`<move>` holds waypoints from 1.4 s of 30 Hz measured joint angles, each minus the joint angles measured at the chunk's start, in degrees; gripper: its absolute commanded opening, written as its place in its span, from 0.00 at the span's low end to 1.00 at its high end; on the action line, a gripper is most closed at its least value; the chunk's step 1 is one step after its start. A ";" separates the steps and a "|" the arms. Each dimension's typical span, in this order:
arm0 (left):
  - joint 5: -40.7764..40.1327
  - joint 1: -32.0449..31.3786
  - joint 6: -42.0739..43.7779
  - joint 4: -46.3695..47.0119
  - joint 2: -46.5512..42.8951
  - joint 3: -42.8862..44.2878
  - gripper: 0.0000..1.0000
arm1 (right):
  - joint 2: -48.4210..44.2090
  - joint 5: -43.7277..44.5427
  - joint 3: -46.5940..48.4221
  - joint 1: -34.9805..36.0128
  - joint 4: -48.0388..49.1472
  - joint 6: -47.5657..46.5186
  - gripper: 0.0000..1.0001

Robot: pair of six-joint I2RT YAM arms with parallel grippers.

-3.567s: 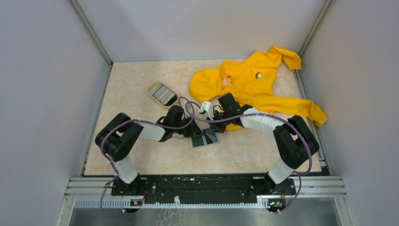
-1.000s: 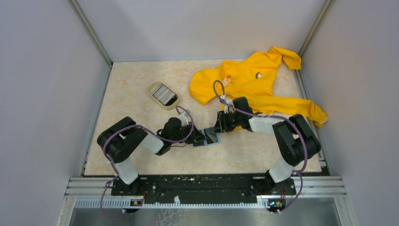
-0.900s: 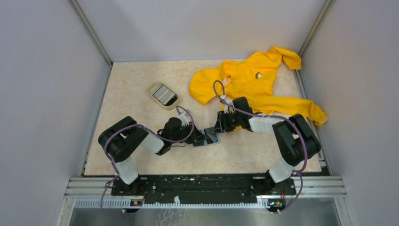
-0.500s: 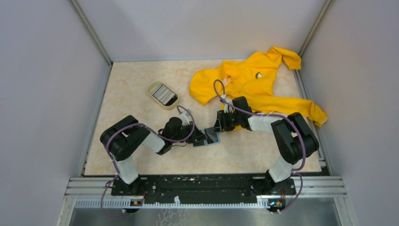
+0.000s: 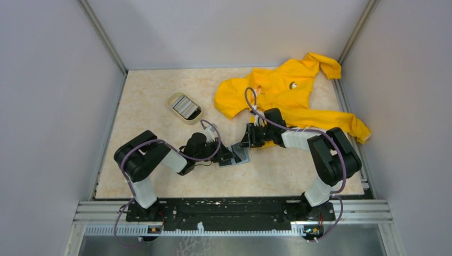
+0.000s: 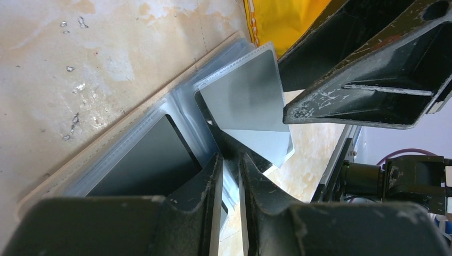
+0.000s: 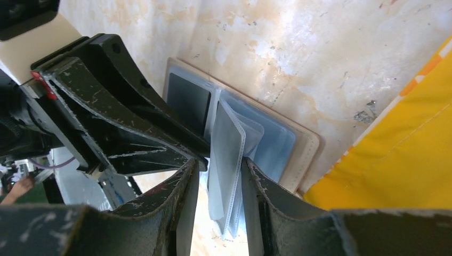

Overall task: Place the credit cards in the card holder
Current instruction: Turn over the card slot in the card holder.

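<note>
- The card holder [image 7: 308,145] lies open and flat mid-bench, between the two arms' tips.
- The dark grey card [image 6: 144,162] sits in the clear pocket on the half nearer the left arm.
- A clear sleeve leaf [image 6: 245,98] stands up from the spine; under it is a pale blue sheet [image 6: 266,145], card or sleeve I cannot tell.
- The right fingers [image 7: 160,213] straddle that leaf. One touches it, the other shows a slim gap; whether they pinch it I cannot tell.
- The left fingers [image 6: 181,210] are almost together at the spine. What, if anything, they hold I cannot tell.
- The yellow jacket [image 5: 288,90] has its hem just beside the holder's far edge.
- The oval tray [image 5: 170,101] sits well apart, far-left.
- The bench [image 5: 154,85] is boxed by grey walls [image 5: 53,106]; bare surface shows left of the holder and on its near side.
</note>
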 measured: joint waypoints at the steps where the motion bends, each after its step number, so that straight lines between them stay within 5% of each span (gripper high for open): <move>1: 0.00 0.00 0.00 0.00 0.00 0.00 0.25 | -0.04 -0.26 -0.02 0.00 0.17 0.24 0.34; 11: 0.46 0.00 -0.02 0.46 -0.22 -0.17 0.32 | -0.44 -5.01 -0.79 -1.05 3.76 4.15 0.39; 26: 3.41 -0.02 -0.70 6.19 -1.84 -3.02 0.70 | -0.46 -9.51 -2.82 -2.25 9.51 10.12 0.29; 42: 4.70 -0.02 -0.63 7.23 -2.43 -3.30 0.77 | 0.55 -10.36 -3.48 -2.25 11.91 12.22 0.11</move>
